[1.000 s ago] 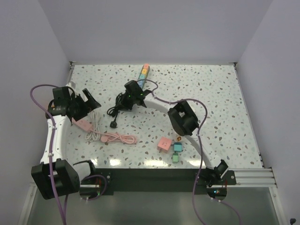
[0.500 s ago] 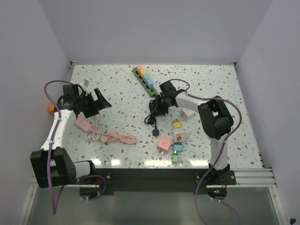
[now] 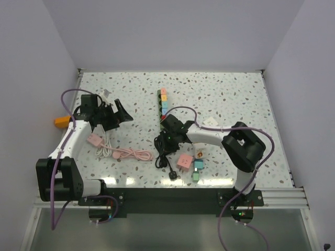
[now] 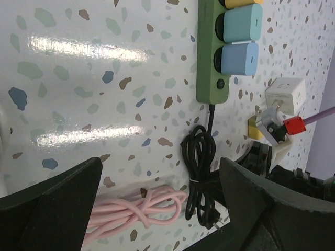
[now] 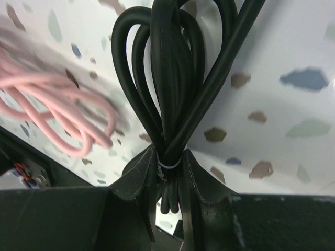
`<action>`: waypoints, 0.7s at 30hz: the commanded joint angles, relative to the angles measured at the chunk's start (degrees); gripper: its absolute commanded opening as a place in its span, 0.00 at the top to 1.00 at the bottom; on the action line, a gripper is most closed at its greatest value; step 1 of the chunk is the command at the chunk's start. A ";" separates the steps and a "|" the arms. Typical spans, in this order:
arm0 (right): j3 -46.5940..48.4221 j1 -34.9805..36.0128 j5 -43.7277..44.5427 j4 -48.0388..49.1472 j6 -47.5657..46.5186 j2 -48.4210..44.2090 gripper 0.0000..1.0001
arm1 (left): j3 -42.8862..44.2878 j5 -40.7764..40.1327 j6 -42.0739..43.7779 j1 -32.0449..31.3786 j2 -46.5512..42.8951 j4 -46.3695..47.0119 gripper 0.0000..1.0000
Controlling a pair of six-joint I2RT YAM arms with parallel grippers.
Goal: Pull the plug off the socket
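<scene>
A: State of right fingers (image 5: pixel 137 175)?
B: Clamped on bundled black cord (image 5: pixel 172 78), lower centre of overhead view. The left fingers (image 4: pixel 47 193) are spread wide, holding nothing.
A: And the power strip (image 3: pixel 162 102)?
B: Upper centre on tabletop (image 3: pixel 235 99), coloured plugs (image 4: pixel 238 57) seated in it.

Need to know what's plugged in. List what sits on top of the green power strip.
On the green power strip: a blue adapter, a teal adapter, and a yellow adapter cut by the frame edge. What lies under them is covered.

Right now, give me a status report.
Right end effector shut on black cord bundle. Left end effector open. Plugs seated in green power strip.
</scene>
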 commanded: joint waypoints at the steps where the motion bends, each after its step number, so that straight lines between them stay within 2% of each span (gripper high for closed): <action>1: -4.16 2.86 0.87 -11.32 0.36 -2.76 1.00 | -1.35 1.59 -1.19 -0.55 0.37 3.69 0.01; 4: -5.12 3.13 0.96 -13.35 -0.52 -3.90 1.00 | -2.67 1.68 -1.45 -0.81 0.63 4.57 0.01; 11: -17.86 4.71 3.41 -14.22 2.38 -12.77 1.00 | -3.38 1.50 -1.10 -1.34 0.72 4.22 0.02; 15: -24.18 2.34 9.38 -15.98 2.82 -16.56 1.00 | -3.99 1.41 -1.01 -1.69 1.07 4.30 0.02; 21: -25.35 -2.15 15.37 -16.34 0.54 -17.53 1.00 | -3.03 1.06 -1.37 -1.78 1.68 4.39 0.02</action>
